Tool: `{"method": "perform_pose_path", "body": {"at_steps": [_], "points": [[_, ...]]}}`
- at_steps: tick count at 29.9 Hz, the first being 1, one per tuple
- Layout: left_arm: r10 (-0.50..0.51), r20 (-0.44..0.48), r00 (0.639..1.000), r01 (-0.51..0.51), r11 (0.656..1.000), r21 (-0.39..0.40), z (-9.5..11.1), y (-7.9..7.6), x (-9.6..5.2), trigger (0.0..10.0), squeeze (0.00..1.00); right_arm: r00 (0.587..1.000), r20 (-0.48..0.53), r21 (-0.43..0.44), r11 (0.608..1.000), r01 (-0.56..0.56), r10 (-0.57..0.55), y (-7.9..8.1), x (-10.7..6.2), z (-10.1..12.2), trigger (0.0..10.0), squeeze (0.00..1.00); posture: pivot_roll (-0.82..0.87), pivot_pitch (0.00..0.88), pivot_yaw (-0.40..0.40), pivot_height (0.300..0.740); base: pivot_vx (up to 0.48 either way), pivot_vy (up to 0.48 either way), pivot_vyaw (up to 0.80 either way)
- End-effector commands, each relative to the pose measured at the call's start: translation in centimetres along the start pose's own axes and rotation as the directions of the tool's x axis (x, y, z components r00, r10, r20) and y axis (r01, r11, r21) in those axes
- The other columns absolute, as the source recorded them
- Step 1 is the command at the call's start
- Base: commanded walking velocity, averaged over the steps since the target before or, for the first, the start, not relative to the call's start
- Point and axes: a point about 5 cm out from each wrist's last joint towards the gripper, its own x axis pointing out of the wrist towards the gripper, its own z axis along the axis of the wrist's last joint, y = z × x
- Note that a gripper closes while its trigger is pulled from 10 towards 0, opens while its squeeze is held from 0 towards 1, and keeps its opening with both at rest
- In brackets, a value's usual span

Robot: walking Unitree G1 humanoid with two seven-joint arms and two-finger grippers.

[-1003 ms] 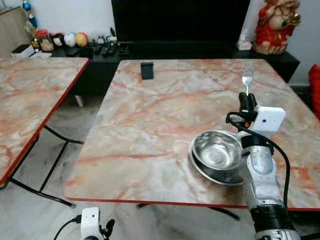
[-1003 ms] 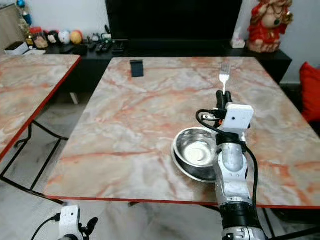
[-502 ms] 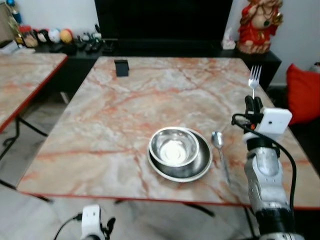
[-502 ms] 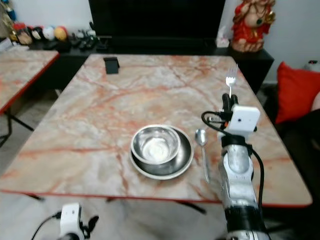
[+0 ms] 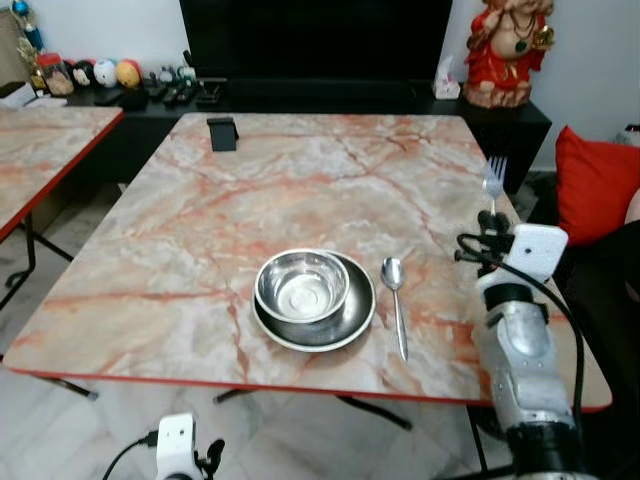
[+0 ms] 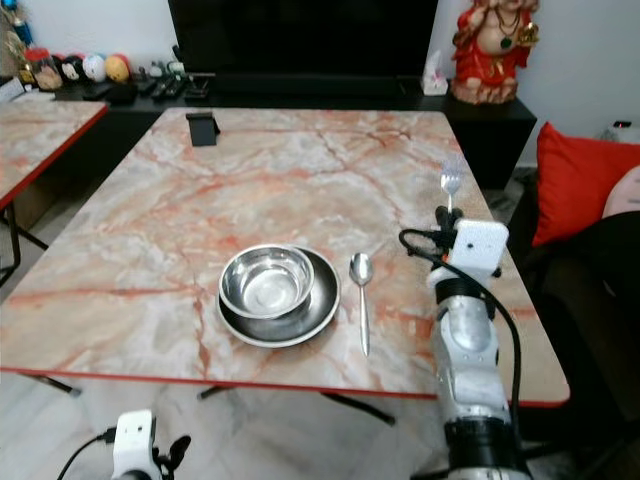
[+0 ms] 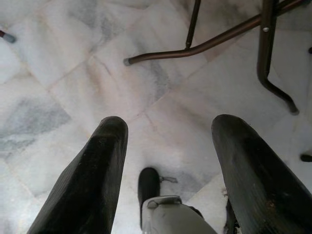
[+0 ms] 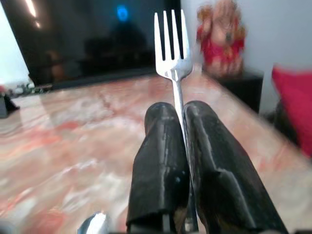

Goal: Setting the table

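Note:
A steel bowl (image 5: 301,284) sits inside a steel plate (image 5: 358,318) near the front of the marble table (image 5: 300,190). A spoon (image 5: 395,302) lies just right of the plate, bowl end away from me. My right gripper (image 5: 488,222) is raised over the table's right edge, shut on a silver fork (image 5: 494,180) whose tines point up. In the right wrist view the fork (image 8: 173,44) stands between the two pressed fingers (image 8: 161,161). My left gripper (image 7: 165,161) hangs open over the floor, holding nothing.
A small black stand (image 5: 222,133) sits at the table's far left. A second marble table (image 5: 40,150) stands to the left. A black TV unit (image 5: 320,95) with small items and a red figurine (image 5: 508,50) lie behind. A red cushion (image 5: 592,180) is at the right.
The camera has swung right, so the scene shifted left and the spoon came into view. My right gripper, still holding the fork, now sits lower beside the table's right edge.

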Motion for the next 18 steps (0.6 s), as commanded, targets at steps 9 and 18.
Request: {"method": "perform_pose_path", "body": {"at_steps": [9,18], "points": [[0.001,-0.007,1.0,-0.001,1.0,0.002,0.3,0.6,0.1,10.0,0.0,0.956,-0.294,-0.007,1.0,0.001,-0.003,1.0,-0.2,-3.2,10.0,0.0,-0.09,0.0,0.021,0.74,0.0,0.0,0.0],[0.0,-0.008,1.0,0.0,1.0,0.0,0.3,0.7,0.1,10.0,0.0,0.93,-0.366,-0.055,0.998,0.01,-0.029,1.1,-0.5,-4.0,10.0,0.0,-0.08,0.0,0.024,0.74,0.0,0.0,0.0]]}}
